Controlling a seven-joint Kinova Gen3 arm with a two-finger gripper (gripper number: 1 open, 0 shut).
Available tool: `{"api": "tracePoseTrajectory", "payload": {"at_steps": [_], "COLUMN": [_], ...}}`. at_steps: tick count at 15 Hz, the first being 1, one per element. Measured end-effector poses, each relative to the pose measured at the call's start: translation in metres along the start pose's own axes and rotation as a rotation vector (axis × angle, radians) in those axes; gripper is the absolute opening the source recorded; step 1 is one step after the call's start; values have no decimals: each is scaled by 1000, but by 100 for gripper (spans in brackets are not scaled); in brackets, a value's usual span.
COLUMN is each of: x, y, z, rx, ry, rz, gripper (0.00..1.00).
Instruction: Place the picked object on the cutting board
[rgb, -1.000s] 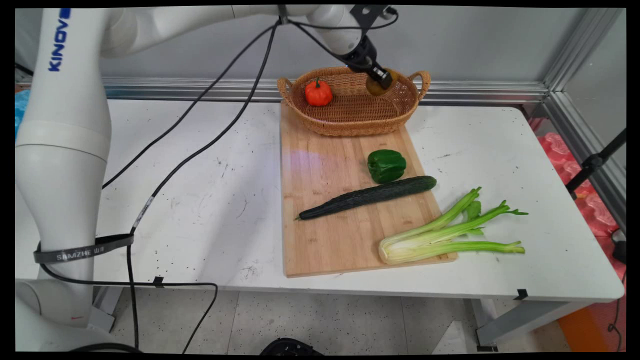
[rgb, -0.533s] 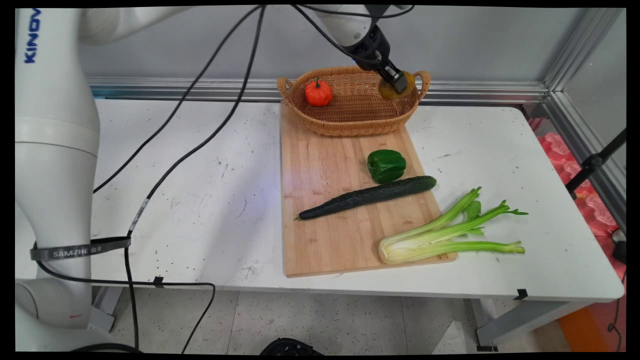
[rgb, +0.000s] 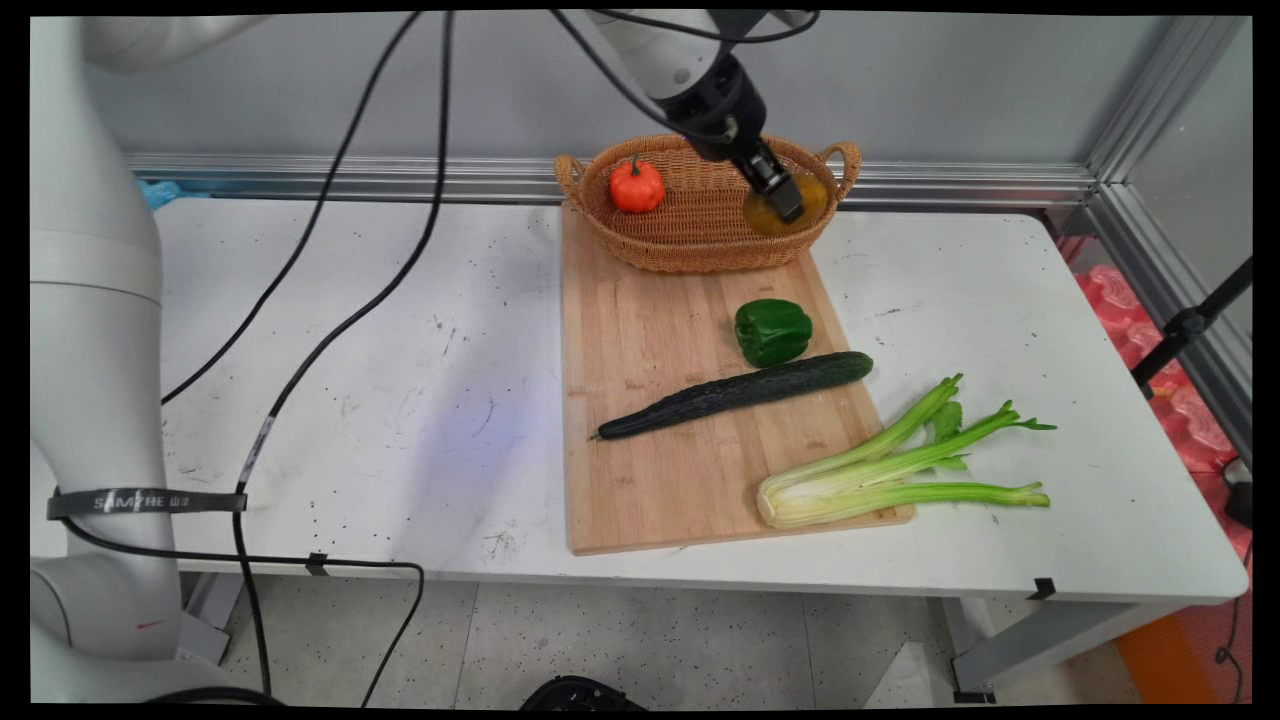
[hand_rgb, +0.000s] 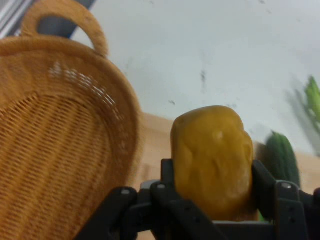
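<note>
My gripper (rgb: 786, 207) is shut on a yellow-brown potato (rgb: 768, 213), holding it over the right end of the wicker basket (rgb: 700, 225). In the hand view the potato (hand_rgb: 212, 160) sits clamped between the two black fingers (hand_rgb: 167, 177), with the basket (hand_rgb: 60, 140) at the left and its handle at the top. A small orange pumpkin (rgb: 637, 186) lies in the basket's left part. On the wooden cutting board (rgb: 650, 460) lie a green bell pepper (rgb: 772, 331) and a long dark cucumber (rgb: 735, 394).
A celery bunch (rgb: 890, 470) lies across the board's lower right corner onto the white table (rgb: 380, 400). Black cables (rgb: 330, 290) hang from the arm over the table's left half. A metal rail runs along the wall behind the basket.
The gripper with the potato has risen and is still over the basket's right end.
</note>
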Motion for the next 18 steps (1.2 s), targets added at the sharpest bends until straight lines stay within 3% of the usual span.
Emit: {"api": "tracePoseTrajectory", "payload": {"at_steps": [10,18], "x": [-78,-140], "y": [18,15], "z": [-33,-19], "rx": [-63,-42], "ry": [-86,-117], "rz": [143,216], "gripper": [0,0]}}
